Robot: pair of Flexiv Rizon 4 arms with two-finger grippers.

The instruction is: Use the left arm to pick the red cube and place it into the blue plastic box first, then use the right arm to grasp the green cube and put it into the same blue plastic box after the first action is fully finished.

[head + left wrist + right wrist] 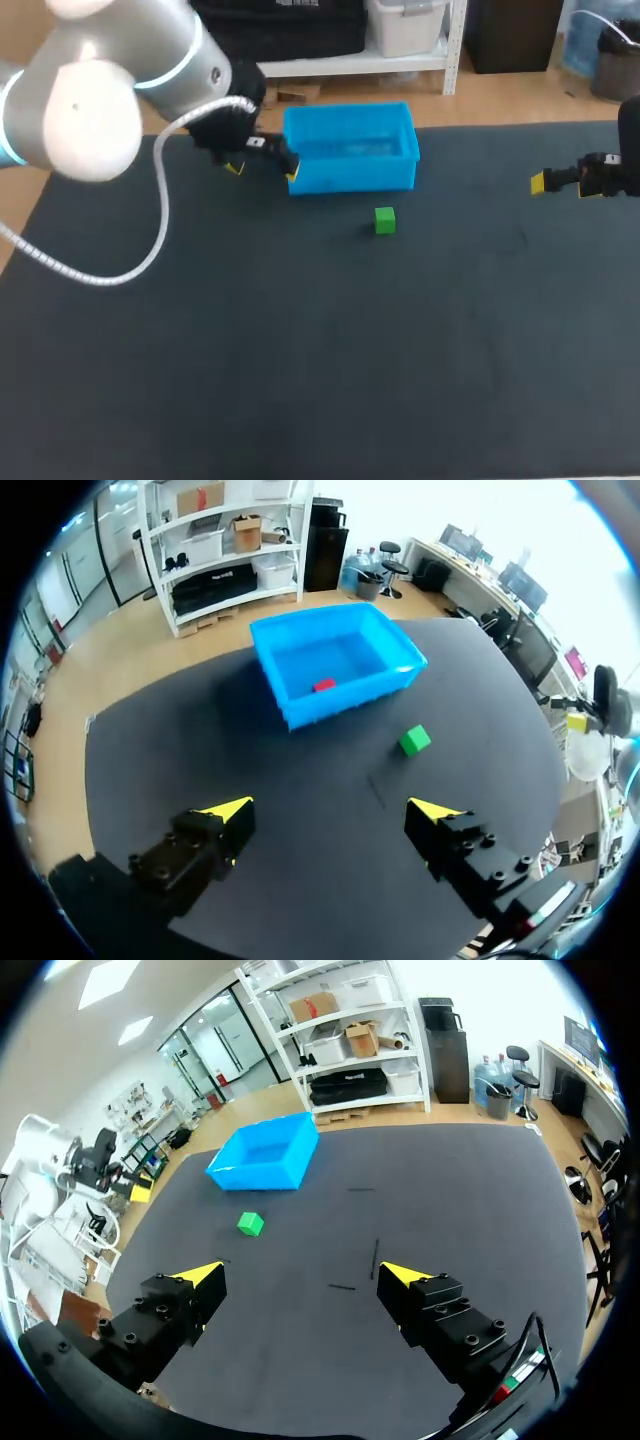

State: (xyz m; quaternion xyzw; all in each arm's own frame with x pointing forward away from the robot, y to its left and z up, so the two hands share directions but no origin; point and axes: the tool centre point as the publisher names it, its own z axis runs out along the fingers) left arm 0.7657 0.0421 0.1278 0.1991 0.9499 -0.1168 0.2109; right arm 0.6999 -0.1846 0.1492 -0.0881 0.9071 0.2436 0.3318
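The red cube [323, 685] lies inside the blue plastic box [340, 705], near its front wall; the head view does not show it. My left gripper [262, 168] hovers open and empty beside the left end of the box [355, 175], and in its wrist view its fingers [330, 810] stand apart well short of the box. The green cube [385, 221] sits on the dark mat just in front of the box, also seen as a small green cube [415, 740] [250, 1224]. My right gripper [558, 182] is open and empty at the table's right side, far from the cube, its fingers [300, 1278] spread wide.
A dark mat [320, 360] covers the whole table. A white cable [160, 220] loops from the left arm over the mat's left part. The box [250, 1175] stands at the far edge of the table.
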